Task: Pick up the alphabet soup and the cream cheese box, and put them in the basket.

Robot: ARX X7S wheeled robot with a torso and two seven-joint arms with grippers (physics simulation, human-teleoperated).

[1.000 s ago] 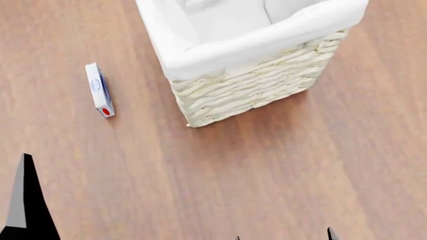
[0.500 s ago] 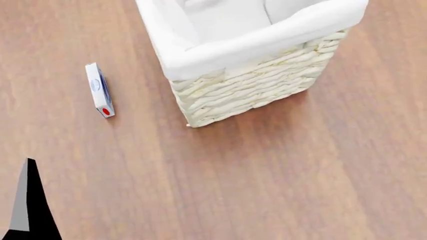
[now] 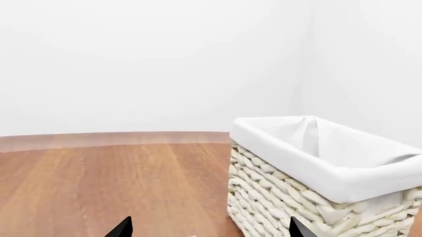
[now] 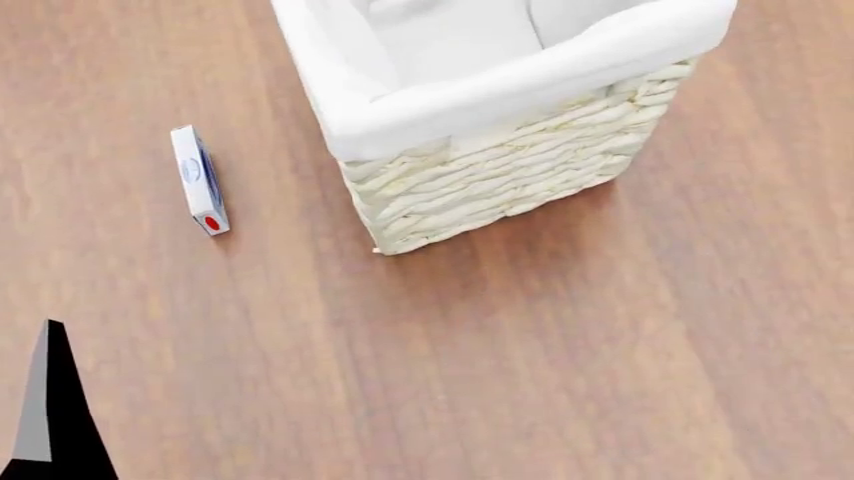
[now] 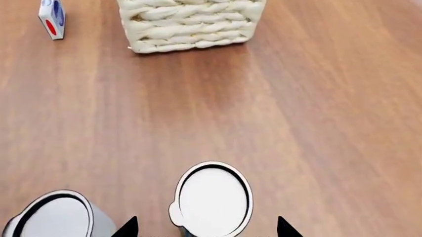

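Right gripper open, fingertips flanking a pale-topped can. Left gripper open, near basket. Cream cheese box on floor.

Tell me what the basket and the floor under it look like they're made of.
The basket looks like woven wicker: thick cream strands braided in rows, matte. A smooth white cloth liner folds over its rim. The floor looks like wood, reddish-brown planks with grain streaks and a faint sheen, though being a render it could be laminate.
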